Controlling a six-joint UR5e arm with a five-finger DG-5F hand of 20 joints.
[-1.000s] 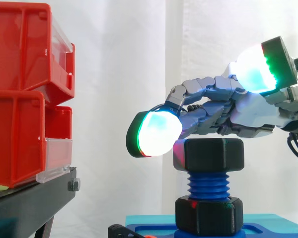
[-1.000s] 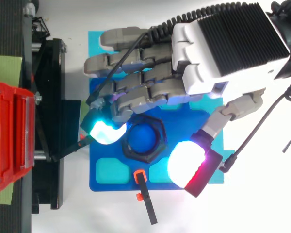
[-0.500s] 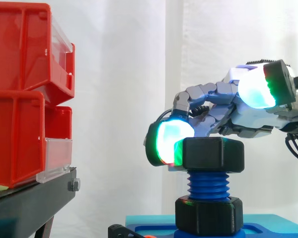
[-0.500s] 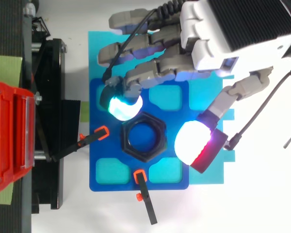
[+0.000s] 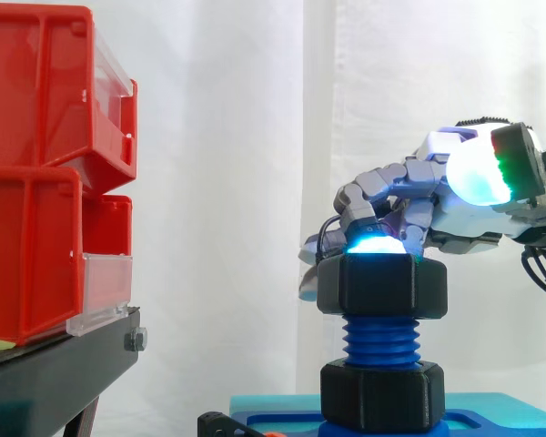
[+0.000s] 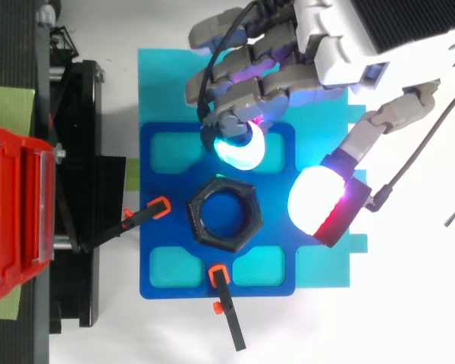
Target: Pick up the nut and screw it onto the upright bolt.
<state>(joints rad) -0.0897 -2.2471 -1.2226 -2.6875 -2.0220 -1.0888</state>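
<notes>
I am looking across at a white curtain [image 5: 255,137], with the stacked red bins [image 5: 36,182] sitting on their black stand [image 5: 55,378] at the left. The hand [image 6: 341,45] is reaching in from the right and hovering over the work with its fingers loosely bent and the thumb splayed wide. It is gripping nothing. Beneath it a cyan sheet [image 6: 155,83] is lying under a blue fixture plate [image 6: 159,269], and the blue threaded bolt [image 5: 380,341] is standing upright from the middle of that plate, with a black collar [image 5: 382,396] around its foot. The black hexagonal nut [image 5: 382,287] is sitting level on top of the bolt, with bare threads showing between it and the collar. From above, one cyan-glowing fingertip [image 6: 239,148] is hanging just beside the nut's far edge, and I cannot tell whether it is touching. The white-glowing thumb pad [image 6: 316,203] is floating off to the nut's side, apart from it. Two black clamps with orange tips [image 6: 159,206] are pointing in towards the nut from the plate's edges.
</notes>
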